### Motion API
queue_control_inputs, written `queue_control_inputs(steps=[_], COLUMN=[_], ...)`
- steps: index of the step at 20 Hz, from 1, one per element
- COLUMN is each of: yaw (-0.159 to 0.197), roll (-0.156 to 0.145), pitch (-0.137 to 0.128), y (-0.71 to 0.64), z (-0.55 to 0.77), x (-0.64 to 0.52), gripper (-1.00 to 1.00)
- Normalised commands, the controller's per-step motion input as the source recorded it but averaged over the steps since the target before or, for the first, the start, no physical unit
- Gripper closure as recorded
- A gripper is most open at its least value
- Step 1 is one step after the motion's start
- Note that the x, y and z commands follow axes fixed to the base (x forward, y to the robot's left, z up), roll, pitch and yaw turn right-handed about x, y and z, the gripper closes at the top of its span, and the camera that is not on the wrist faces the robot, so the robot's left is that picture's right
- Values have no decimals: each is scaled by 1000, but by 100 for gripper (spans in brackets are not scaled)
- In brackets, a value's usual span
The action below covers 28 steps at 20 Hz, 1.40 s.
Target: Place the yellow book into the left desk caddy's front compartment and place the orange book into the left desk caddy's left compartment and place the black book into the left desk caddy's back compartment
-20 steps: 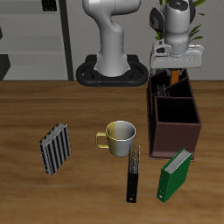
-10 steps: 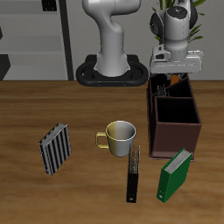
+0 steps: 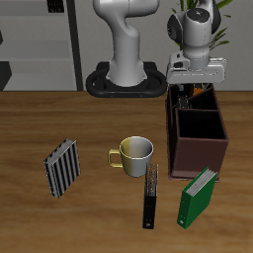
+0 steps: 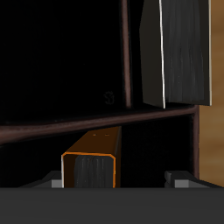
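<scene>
My gripper (image 3: 195, 87) hangs just above the far end of the dark brown left desk caddy (image 3: 199, 148). In the wrist view the gripper (image 4: 118, 182) is open, its fingertips (image 4: 57, 184) wide apart. The orange book (image 4: 91, 157) stands upright between them in a narrow compartment, touching neither finger; its top also shows in the exterior view (image 3: 203, 91). The yellow book (image 4: 184, 52), grey-striped with a pale edge, stands in the compartment beyond a divider. The black book (image 3: 150, 196) stands upright on the table near the front edge.
A mug (image 3: 134, 152) stands beside the caddy. A green book (image 3: 197, 196) leans in front of the caddy. A black-and-white striped book (image 3: 62, 166) lies apart on the table. The robot's base (image 3: 126, 79) stands at the back.
The gripper has shifted slightly over the caddy's far end. The orange book stays in the caddy below it. Nothing else has moved.
</scene>
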Motion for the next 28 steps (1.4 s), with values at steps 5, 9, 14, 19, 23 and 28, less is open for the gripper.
queue_control_inputs(steps=[5, 9, 14, 19, 23, 28], yaw=[21, 11, -1, 1, -17, 17], roll=[-10, -64, -70, -61, -97, -14], pitch=[-62, -57, -30, -3, 12, 18], y=[3, -189, -228, -289, -503, -231], z=[271, 539, 373, 259, 340, 181], x=[-22, 97, 245, 330, 480, 392], gripper=[-100, -100, -100, -100, -100, -100])
